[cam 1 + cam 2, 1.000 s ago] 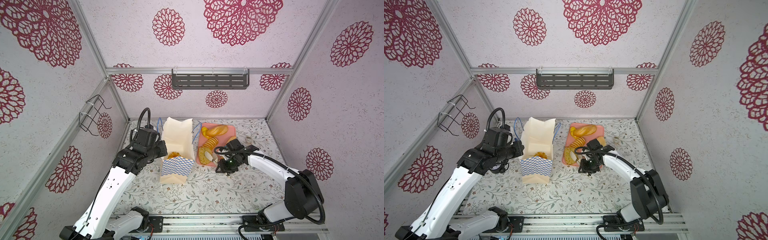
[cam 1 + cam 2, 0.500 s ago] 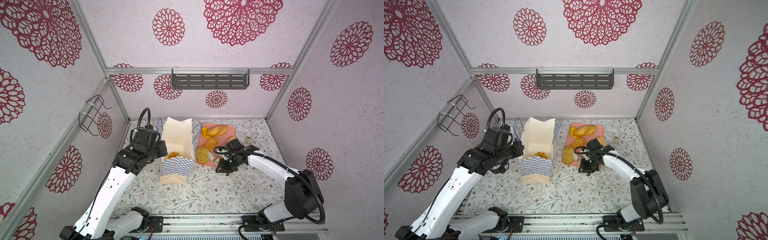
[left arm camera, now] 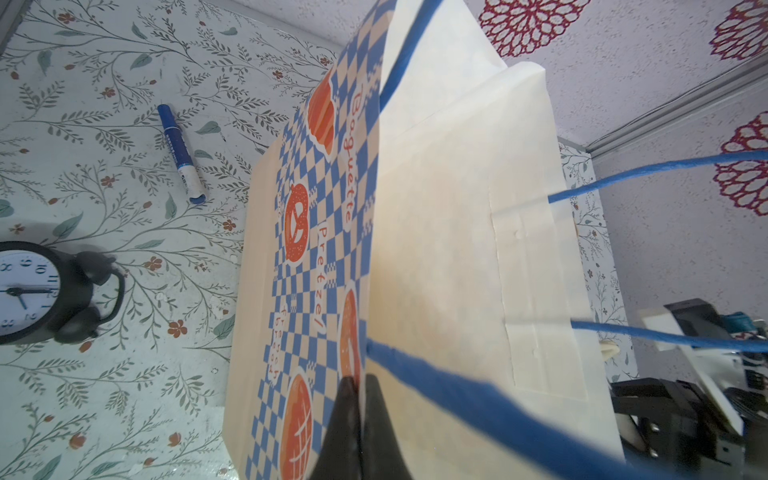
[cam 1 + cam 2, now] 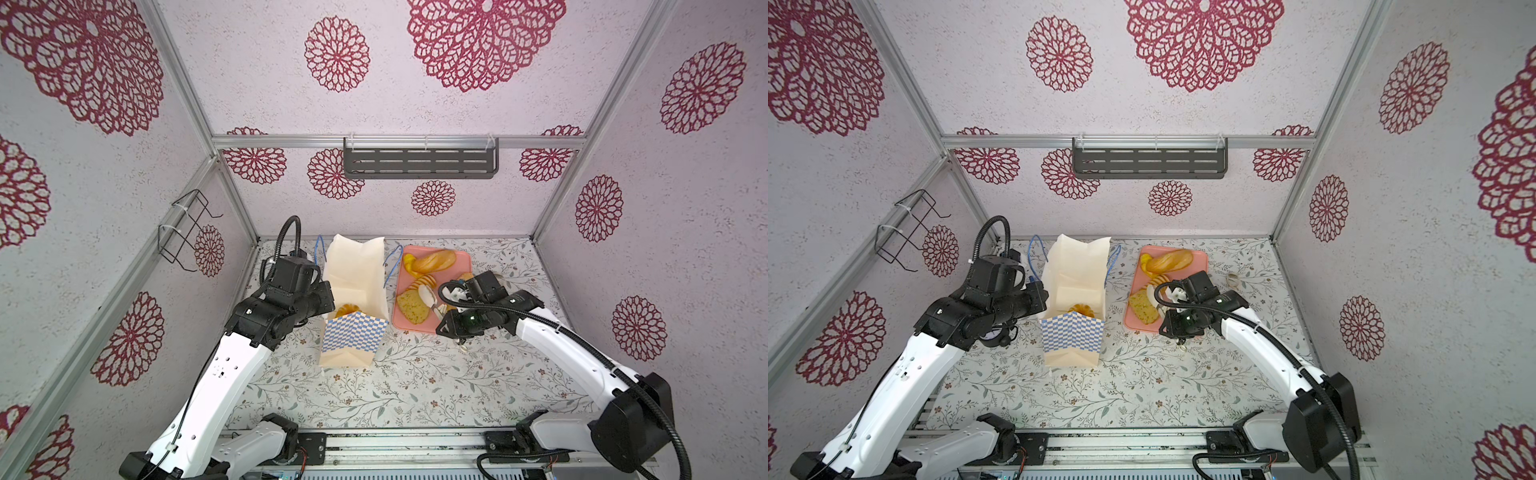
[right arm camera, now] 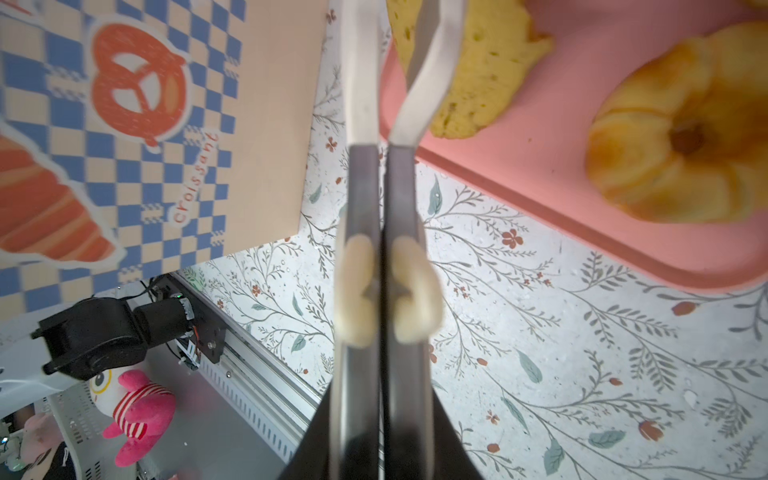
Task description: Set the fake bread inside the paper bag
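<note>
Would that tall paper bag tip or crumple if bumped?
Probably tippy: the paper bag stands tall on a narrow base. Its thin walls look creased, so likely floppy. The left gripper pinching its rim probably steadies it.

Left hand (image 3: 358, 390) pinched closed; right hand (image 4: 431, 300) gripping tongs, their pale tips seemingly bowed apart.

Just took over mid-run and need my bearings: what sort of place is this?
Probably a robot test cell, not a real kitchen: aluminium-framed walls in flower wallpaper, two arms mounted on a front rail, and props on the table, fake bread on a pink tray beside a paper bag.
</note>
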